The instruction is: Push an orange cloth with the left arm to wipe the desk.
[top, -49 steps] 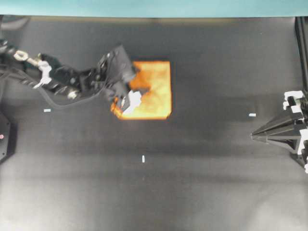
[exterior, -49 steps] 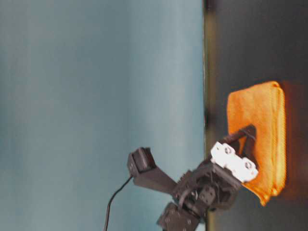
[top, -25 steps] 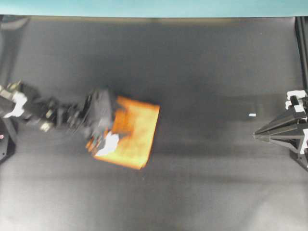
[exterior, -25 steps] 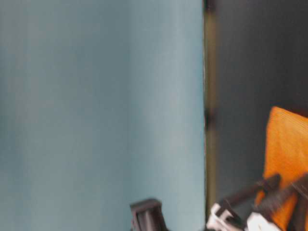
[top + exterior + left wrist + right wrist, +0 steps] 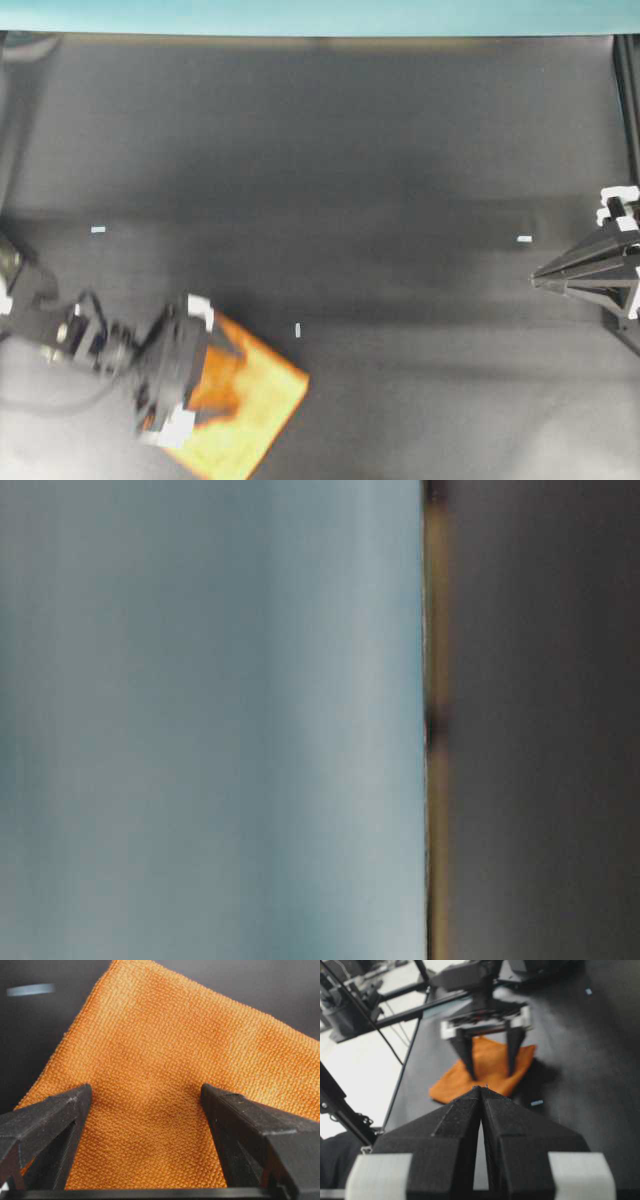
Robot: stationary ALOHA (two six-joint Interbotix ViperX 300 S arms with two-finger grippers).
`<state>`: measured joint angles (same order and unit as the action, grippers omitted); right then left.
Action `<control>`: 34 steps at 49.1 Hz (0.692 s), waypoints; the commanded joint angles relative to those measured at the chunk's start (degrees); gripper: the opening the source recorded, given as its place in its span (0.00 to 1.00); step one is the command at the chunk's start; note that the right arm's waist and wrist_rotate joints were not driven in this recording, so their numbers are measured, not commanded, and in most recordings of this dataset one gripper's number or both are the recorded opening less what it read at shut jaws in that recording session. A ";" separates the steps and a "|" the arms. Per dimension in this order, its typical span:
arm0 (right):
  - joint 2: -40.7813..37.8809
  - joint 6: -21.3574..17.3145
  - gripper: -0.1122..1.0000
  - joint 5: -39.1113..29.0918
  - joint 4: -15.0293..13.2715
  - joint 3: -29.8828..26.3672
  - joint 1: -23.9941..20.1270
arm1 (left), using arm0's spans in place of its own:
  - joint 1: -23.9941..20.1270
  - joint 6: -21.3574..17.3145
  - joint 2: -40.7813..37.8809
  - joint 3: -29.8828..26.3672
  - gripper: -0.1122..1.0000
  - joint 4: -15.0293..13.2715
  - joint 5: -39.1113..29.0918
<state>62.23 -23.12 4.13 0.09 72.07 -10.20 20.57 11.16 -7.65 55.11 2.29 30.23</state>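
The orange cloth lies flat on the black desk near its front left corner, turned like a diamond. The left arm reaches in from the left. My left gripper stands open, and both fingertips press down on the cloth's left part. In the left wrist view the cloth fills the space between the spread jaws of the left gripper. My right gripper rests shut at the right edge, far from the cloth. From the right wrist view, its closed tip points at the cloth. The table-level view shows neither cloth nor arm.
Small white tape marks sit on the desk at the left, the middle and the right. A teal strip runs along the far edge. The table-level view holds only the teal wall and bare desk.
The left arm has dragged the cloth from the upper middle of the desk down to the front left, turning it. Both have left the table-level view. The right arm stayed put.
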 commanded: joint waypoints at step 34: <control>0.09 0.00 0.10 -1.32 0.26 -0.44 0.00 | 7.38 -2.46 4.13 -5.36 0.88 0.18 -7.73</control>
<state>62.49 -23.12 2.46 0.18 72.07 -10.20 28.56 9.76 -6.94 50.19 2.29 22.06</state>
